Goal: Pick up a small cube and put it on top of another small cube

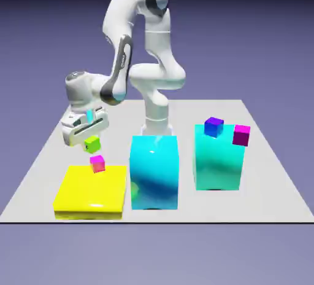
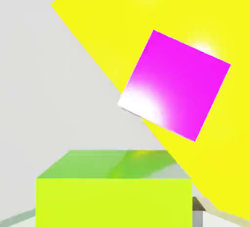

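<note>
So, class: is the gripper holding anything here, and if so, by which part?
Yes. The gripper is shut on the small green cube, gripping it by two opposite side faces and holding it in the air above the pink cube.

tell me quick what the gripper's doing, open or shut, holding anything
Gripper: shut on the lime-green cube, held in the air above the pink cube on the yellow block.

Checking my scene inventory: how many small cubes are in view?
4: lime-green cube in the gripper; pink cube on the yellow slab; blue cube and magenta cube on the right cyan block. Others may be hidden.
</note>
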